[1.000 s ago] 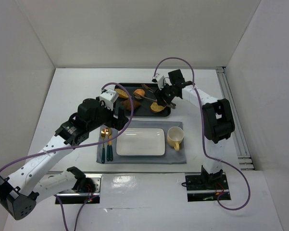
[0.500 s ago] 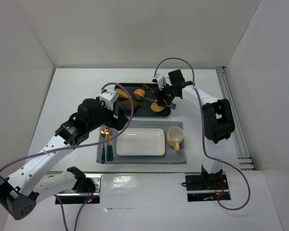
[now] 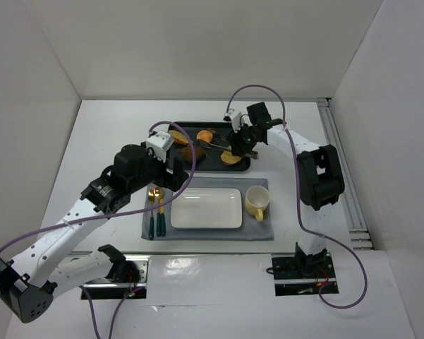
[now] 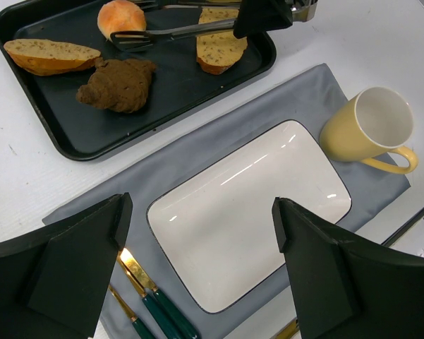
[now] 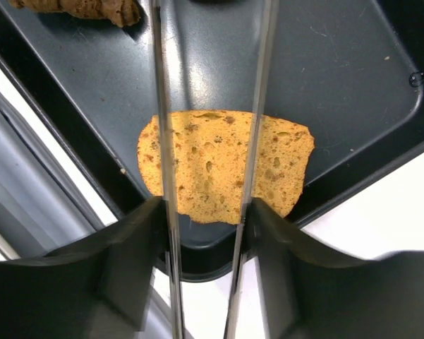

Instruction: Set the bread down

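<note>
On the black rectangular tray [image 3: 210, 162], at 12 o'clock of the white rectangular plate [image 3: 205, 208], sits the small round golden-orange bun [image 4: 121, 18]. Right arm reaches over the tray from 3 o'clock, wrist tipped down. Right gripper [image 3: 238, 145] is clamped narrow on metal tongs [image 4: 183, 30], which point toward 9 o'clock. Tong tips reach the bun; contact cannot be told. Flat tan oval slice [image 5: 226, 166] lies beneath the tongs. Left arm bent at elbow; left gripper [image 4: 201, 247] spread wide above the plate, holding nothing.

The bun [image 4: 122, 15] is golden-orange, the tray [image 4: 176, 85] black, the placemat [image 4: 197, 152] grey, the plate [image 4: 247, 212] white with a dark rim, the mug [image 4: 360, 141] pale yellow.
</note>
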